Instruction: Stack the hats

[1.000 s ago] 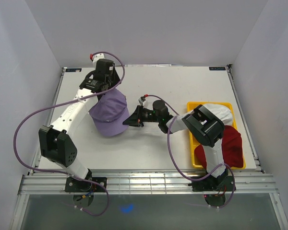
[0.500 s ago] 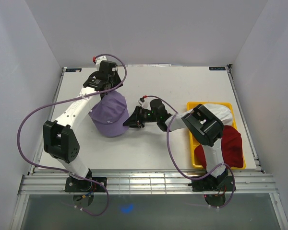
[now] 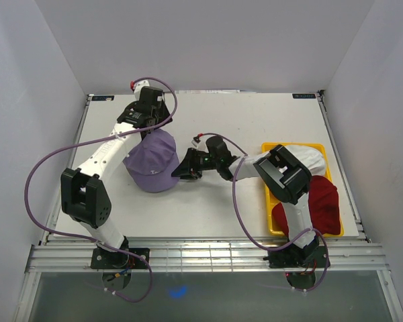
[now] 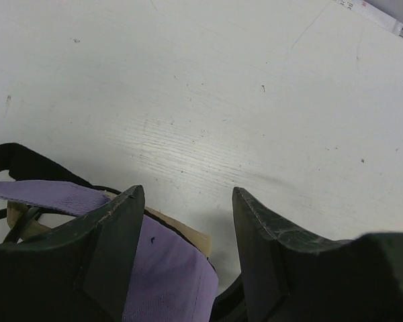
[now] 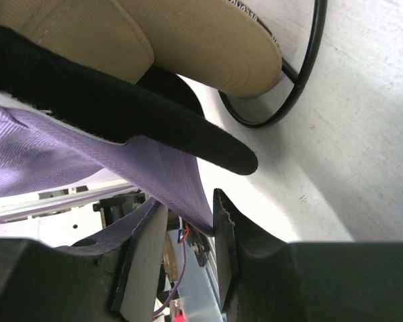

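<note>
Along the near edge of the counter (image 3: 255,121) the two arm bases stand well apart, with a strip of bare white surface between them. The left arm runs up beside the left edge, and its purple cable loops out past that edge.

Near the near-right corner a yellow tray (image 3: 274,145) lies close to the right edge. A dark red cap (image 3: 322,204) sits in its nearer end and spills over the rim towards the right edge. A white cap (image 3: 312,159) fills its farther end. The right arm's elbow hangs over the tray and hides part of both caps.

Left of centre sits the lavender cap (image 3: 151,161). The right gripper (image 3: 179,172) is at its right-hand rim. In the right wrist view lavender fabric runs down between the two fingers, which stand a little apart, but I cannot tell whether they pinch it. That view also shows a black cap (image 5: 121,114) and a tan cap (image 5: 188,40) against the lavender one, and a black wire ring (image 5: 255,124) on the counter beside them. How they are layered is hard to make out.

Just beyond, the left gripper (image 3: 151,127) is at the cap's far rim. Its jaws are spread, with bare counter between them and lavender fabric lying against one finger.

The far edge and the far-right corner show open white surface.
</note>
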Robot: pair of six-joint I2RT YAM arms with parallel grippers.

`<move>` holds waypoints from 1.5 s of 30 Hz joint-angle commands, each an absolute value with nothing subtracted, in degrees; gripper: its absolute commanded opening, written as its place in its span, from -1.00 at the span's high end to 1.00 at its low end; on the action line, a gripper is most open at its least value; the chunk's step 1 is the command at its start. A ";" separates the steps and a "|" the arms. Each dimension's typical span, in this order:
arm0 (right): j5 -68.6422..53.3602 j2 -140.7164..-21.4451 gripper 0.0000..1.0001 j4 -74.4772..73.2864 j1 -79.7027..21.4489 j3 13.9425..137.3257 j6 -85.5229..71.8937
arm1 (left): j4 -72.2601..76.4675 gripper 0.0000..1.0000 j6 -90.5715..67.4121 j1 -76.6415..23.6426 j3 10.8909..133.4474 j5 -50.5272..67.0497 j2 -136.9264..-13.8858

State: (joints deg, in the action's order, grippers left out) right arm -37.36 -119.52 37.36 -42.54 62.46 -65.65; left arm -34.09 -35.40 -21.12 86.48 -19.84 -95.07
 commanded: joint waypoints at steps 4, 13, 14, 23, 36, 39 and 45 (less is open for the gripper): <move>-33.40 -122.17 0.21 23.56 -42.10 66.00 -59.51 | -40.96 -0.36 -35.51 -20.48 82.79 -17.84 -95.45; -32.87 -122.87 0.07 17.58 -42.10 68.73 -55.55 | -40.17 -0.40 -35.60 -20.04 81.74 -16.26 -95.27; -32.96 -123.05 0.06 17.32 -42.10 68.90 -55.11 | -40.17 -0.41 -35.68 -20.04 81.65 -16.09 -95.19; -32.08 -121.03 -0.05 13.89 -41.92 69.61 -52.30 | -39.02 -0.46 -35.77 -19.78 80.24 -15.29 -93.60; -29.00 -114.96 -0.11 4.40 -40.70 74.53 -46.76 | -38.50 -0.52 -31.64 -19.78 90.43 -13.89 -90.00; -28.31 -113.73 -0.12 2.64 -40.52 75.49 -45.71 | -38.50 -0.53 -30.24 -19.78 93.95 -13.71 -89.91; -26.90 -111.18 -0.12 -2.45 -39.55 78.39 -43.34 | -38.50 -0.54 -28.92 -19.78 99.14 -12.66 -89.65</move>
